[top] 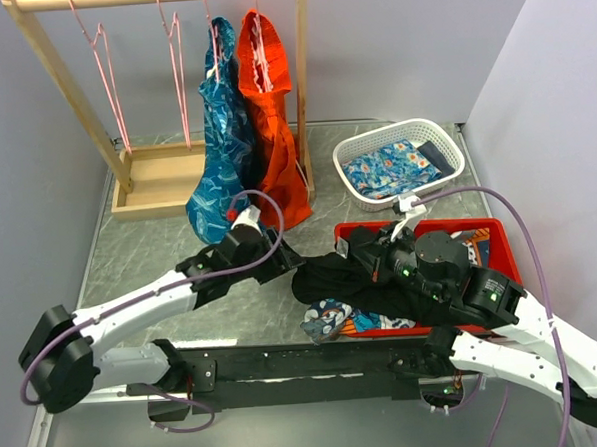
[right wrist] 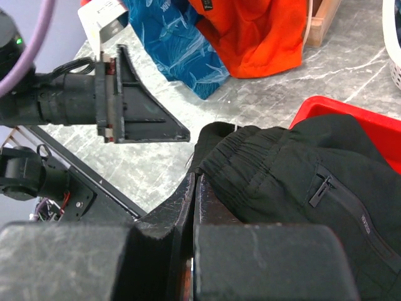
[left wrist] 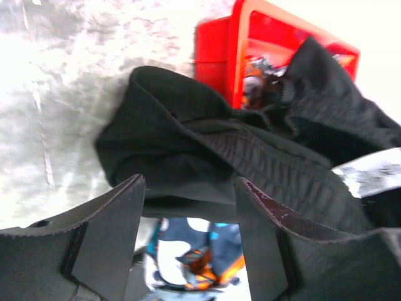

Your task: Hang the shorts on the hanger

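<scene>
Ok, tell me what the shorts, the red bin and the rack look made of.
The shorts: soft matte black fabric, likely synthetic; it folds and has a gathered waistband. The red bin: rigid plastic with slight sheen, judging by its smooth moulded rim. The rack: pale bare wood, apparently unpainted.

shorts point(right wrist: 282, 169): matt blk cloth, prob. ribbed

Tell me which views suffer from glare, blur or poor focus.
Left wrist: the grey marbled table is burnt out to white, and the black soft fabric shorts look slightly smeared. Right wrist: the shorts are sharp, but the right gripper's fingers at the bottom edge are out of focus. Top external: evenly lit and sharp, no glare.
</scene>
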Tool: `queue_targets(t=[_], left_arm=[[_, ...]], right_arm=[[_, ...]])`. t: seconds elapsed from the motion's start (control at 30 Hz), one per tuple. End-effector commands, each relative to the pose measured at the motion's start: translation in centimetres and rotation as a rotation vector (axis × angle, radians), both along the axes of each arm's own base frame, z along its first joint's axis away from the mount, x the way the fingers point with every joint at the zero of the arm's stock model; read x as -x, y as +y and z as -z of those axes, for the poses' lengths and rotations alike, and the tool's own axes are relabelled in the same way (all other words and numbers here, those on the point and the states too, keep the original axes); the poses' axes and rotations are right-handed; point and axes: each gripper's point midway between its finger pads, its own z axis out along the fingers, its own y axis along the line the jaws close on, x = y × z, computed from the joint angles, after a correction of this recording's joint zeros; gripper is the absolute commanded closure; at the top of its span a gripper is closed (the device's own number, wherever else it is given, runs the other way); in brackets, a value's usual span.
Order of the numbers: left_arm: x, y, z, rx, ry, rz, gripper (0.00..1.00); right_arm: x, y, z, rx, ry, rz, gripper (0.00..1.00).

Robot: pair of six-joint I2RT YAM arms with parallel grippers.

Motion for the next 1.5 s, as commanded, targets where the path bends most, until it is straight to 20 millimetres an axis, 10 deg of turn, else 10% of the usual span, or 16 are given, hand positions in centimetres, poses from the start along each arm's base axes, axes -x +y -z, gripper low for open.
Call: queue_targets(t=[0.0, 0.63, 1.2, 1.3, 1.47], left_arm=[[-0.5, -0.7, -3.0, 0.209, 0.025, -0.119, 0.36], [-3.8, -2.9, -2.1, 0.351, 0.265, -0.42, 0.55], [-3.9, -4.4, 3.7, 0.27, 0.376, -0.432, 0.79], [-3.8, -4.8, 3.5, 0.297, 0.364, -0.4, 0.99], [-5.0, -2.9, 0.0, 0.22, 0.196, -0.409, 0.99]], right_arm=[[0.0, 0.1, -1.5, -0.038, -0.05, -0.007, 1.0], [0.2, 0.6, -2.0, -0.055, -0.044, -0.01, 1.0], [-0.1, -1.0, -4.1, -0.058, -0.073, 0.058, 1.0], [-0.3, -0.9, -5.3, -0.062, -0.081, 0.066, 1.0], [-0.9, -1.0, -7.4, -0.076, -0.094, 0.102, 1.0]])
